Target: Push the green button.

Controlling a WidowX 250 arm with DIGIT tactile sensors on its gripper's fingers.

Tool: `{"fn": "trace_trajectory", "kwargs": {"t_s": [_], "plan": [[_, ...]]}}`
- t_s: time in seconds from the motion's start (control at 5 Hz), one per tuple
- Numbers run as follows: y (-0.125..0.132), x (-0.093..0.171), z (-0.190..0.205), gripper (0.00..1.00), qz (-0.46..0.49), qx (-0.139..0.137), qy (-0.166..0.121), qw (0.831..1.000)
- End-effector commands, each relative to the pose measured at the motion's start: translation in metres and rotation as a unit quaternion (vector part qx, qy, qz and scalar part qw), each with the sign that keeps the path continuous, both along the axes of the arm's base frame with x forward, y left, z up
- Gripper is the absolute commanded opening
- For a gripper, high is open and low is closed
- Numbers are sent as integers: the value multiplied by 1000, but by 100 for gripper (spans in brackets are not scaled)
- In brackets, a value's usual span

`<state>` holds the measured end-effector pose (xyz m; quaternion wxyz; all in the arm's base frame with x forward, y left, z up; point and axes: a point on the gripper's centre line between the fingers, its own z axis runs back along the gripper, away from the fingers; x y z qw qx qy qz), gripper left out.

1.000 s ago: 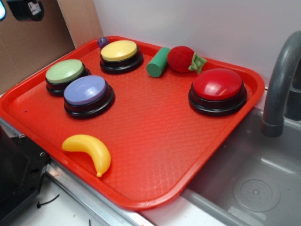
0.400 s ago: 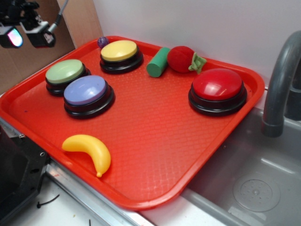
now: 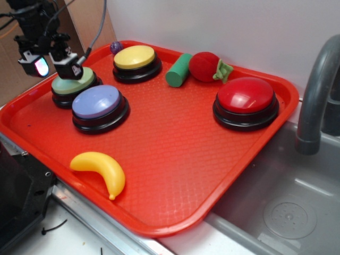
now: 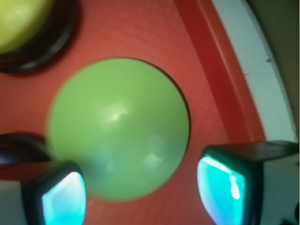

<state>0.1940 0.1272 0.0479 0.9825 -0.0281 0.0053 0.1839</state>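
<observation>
The green button (image 3: 82, 81), pale sage on a black base, sits at the far left of the red tray (image 3: 175, 159). My gripper (image 3: 53, 66) hangs just above its left part, open, with nothing between the fingers. In the wrist view the green button (image 4: 117, 126) fills the middle. My gripper (image 4: 145, 197) shows at the bottom, its two glowing cyan pads wide apart: one overlaps the dome's lower left edge, the other stands off its right side. I cannot tell whether a pad touches the dome.
A lavender-blue button (image 3: 97, 102) stands right beside the green one, and a yellow button (image 3: 135, 57) behind. On the tray also lie a green cylinder (image 3: 179, 70), a red strawberry (image 3: 207, 66), a red button (image 3: 245, 95) and a banana (image 3: 101, 170). A faucet (image 3: 316, 95) rises at right.
My gripper has come down and to the right from the top left corner, and now hangs over the green button. Nothing on the tray has moved.
</observation>
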Motion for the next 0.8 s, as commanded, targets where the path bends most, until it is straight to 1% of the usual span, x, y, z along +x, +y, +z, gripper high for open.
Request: {"fn": "trace_trajectory", "kwargs": {"t_s": [0.0,0.4,0.6], "plan": [[6,10,2,100,11,21,1,1000],[5,4,47,100,19,31,-20,999],[-1,4,69,100,17,38,-21,999]]}}
